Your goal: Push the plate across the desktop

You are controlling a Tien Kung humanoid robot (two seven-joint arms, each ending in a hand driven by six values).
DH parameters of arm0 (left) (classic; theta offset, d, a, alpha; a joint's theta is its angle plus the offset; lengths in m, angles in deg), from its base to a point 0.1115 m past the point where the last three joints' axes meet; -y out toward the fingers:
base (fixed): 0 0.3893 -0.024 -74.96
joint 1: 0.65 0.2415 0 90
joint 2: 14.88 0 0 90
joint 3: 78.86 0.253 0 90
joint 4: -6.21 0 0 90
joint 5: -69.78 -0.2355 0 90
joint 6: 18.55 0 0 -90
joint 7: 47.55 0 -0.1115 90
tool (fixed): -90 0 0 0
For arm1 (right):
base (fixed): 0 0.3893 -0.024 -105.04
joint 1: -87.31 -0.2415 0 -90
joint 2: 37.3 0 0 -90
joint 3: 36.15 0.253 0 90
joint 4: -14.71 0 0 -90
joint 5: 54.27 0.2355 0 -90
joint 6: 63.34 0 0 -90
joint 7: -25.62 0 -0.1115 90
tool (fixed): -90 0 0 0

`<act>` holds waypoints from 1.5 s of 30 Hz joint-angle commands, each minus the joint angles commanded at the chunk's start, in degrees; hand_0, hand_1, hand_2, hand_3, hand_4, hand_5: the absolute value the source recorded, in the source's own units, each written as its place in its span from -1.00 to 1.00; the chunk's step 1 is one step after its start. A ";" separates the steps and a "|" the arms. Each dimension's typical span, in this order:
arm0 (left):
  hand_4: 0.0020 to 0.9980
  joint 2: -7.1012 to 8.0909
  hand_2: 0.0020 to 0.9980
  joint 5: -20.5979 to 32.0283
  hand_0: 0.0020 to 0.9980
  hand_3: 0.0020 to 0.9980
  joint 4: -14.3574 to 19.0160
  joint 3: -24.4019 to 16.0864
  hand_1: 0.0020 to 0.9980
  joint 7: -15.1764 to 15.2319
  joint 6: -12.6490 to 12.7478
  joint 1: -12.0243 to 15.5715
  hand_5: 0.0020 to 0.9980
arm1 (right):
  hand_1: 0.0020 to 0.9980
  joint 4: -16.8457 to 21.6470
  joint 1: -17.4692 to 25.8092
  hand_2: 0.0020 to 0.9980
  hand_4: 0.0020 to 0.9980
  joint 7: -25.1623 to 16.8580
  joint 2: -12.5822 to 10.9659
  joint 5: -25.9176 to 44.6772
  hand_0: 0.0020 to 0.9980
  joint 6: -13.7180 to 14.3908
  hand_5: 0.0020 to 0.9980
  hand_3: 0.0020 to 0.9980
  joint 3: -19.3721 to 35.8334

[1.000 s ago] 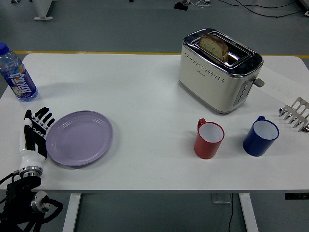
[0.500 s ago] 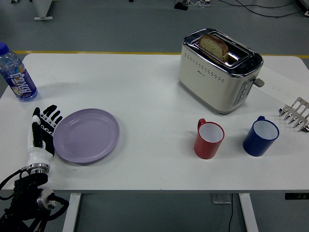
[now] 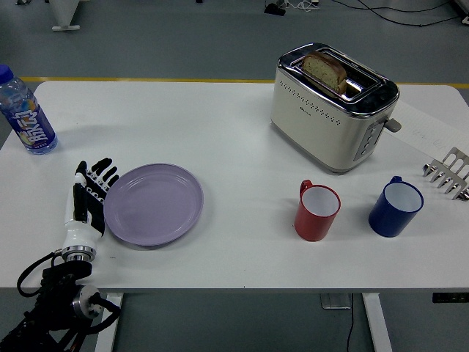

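So the left robot hand [image 3: 89, 199], fingers flat and holding nothing, has shoved the purple plate [image 3: 153, 203] a fair bit rightward over the worktop [image 3: 220, 139] toward the red mug [image 3: 316, 210], push looks well underway, though the right arm's nowhere in shot.
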 joint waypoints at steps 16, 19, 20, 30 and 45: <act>0.06 0.00 0.61 3.68 0.54 0.29 0.25 8.58 0.60 0.58 0.37 -0.56 1.00 | 0.11 0.10 0.46 0.38 -0.36 0.15 -0.11 -0.05 0.13 -0.03 -0.39 0.21 -0.06; 0.05 0.00 0.61 4.05 0.54 0.29 0.33 9.96 0.60 0.68 0.41 -0.73 1.00 | 0.11 0.11 0.61 0.38 -0.36 0.19 -0.14 -0.17 0.14 -0.04 -0.39 0.21 0.00; 0.05 0.00 0.61 4.41 0.54 0.29 0.44 10.86 0.60 0.75 0.42 -0.78 1.00 | 0.11 0.13 0.64 0.38 -0.36 0.22 -0.15 -0.22 0.14 -0.06 -0.39 0.21 0.00; 0.05 0.00 0.61 6.40 0.54 0.28 1.48 16.20 0.60 0.92 0.26 -0.96 1.00 | 0.11 0.18 0.91 0.37 -0.36 0.31 -0.13 -0.54 0.13 -0.08 -0.39 0.21 0.23; 0.05 0.00 0.61 8.37 0.53 0.28 2.60 23.09 0.59 1.06 -0.03 -2.35 1.00 | 0.11 0.06 0.63 0.38 -0.35 0.02 -0.21 -1.00 0.13 -0.07 -0.40 0.21 0.68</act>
